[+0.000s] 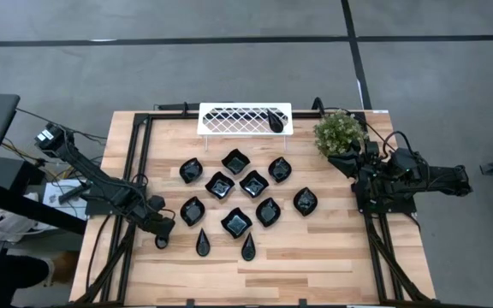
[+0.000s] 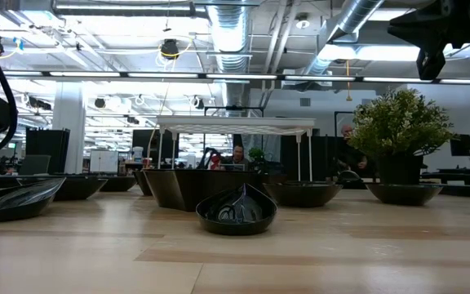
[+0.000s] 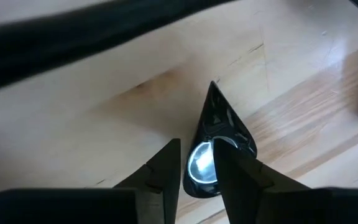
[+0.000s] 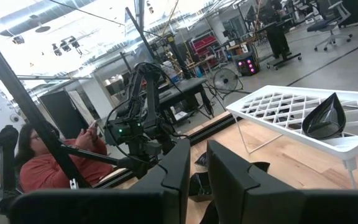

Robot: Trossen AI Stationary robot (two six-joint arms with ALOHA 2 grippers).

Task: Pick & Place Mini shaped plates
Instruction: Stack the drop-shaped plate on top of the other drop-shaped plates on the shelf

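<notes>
Several glossy black mini shaped plates (image 1: pixel 238 195) lie on their bases on the wooden table (image 1: pixel 332 257), wavy squares, leaves and teardrops among them. One more rests on the white lattice tray (image 1: pixel 229 120). My left gripper (image 1: pixel 162 233) points down at the table's near left and is part open over a slim teardrop plate (image 3: pixel 219 118). My right gripper (image 1: pixel 349 162) hangs level above the table's right side beside the plant. Its fingers (image 4: pixel 179 168) are nearly together with nothing between them. My left gripper is about to grip the teardrop plate by the side rim (image 3: pixel 190 163) near its wide round end. One finger stands outside the rim and the other (image 3: pixel 235 171) inside the hollow. The fingers come from above, pointing down. The plate lies on the table, its pointed tip (image 3: pixel 212 86) away from the fingers.
A potted green plant (image 1: pixel 339 133) stands at the far right by the tray. Two other teardrop plates (image 1: pixel 202 244) (image 1: pixel 248 249) lie just right of my left gripper. Black frame rails (image 1: pixel 135 171) run along the table's left and right sides. People sit in the room beyond.
</notes>
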